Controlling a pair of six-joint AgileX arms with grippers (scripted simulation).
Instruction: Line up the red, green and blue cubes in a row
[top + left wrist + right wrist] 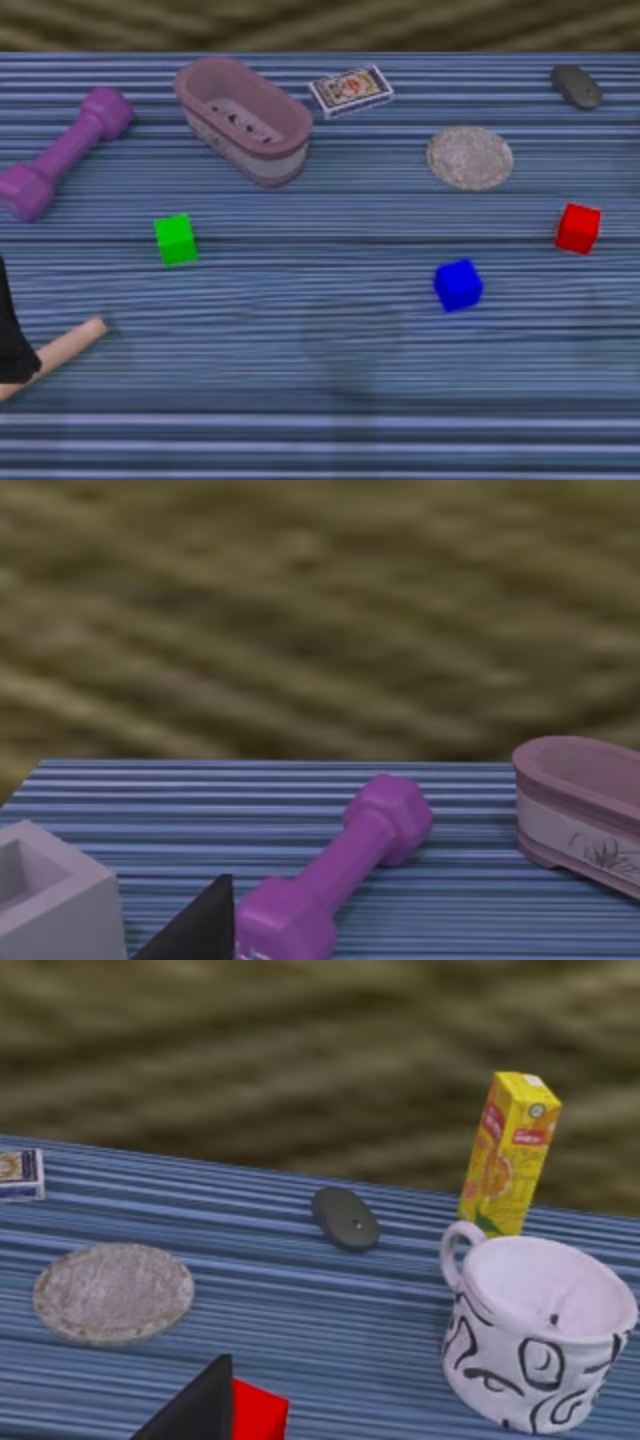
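The green cube [176, 240] lies left of the table's middle. The blue cube [458, 285] sits right of centre, and the red cube [578, 228] is near the right edge, all three far apart. My left arm [12, 345] shows only as a dark shape at the left edge of the top view. In the left wrist view my left gripper [195, 930] is a black tip beside the purple dumbbell. My right gripper [200, 1405] shows as a black tip close by the red cube [260, 1415]. The right arm is outside the top view.
A pink tub [245, 120], purple dumbbell [65, 153], card box [350, 90], grey round coaster [469, 158] and dark mouse [576, 86] lie along the back. A beige rod [65, 347] lies by the left arm. A patterned mug [540, 1350] and juice carton [510, 1155] stand at the right.
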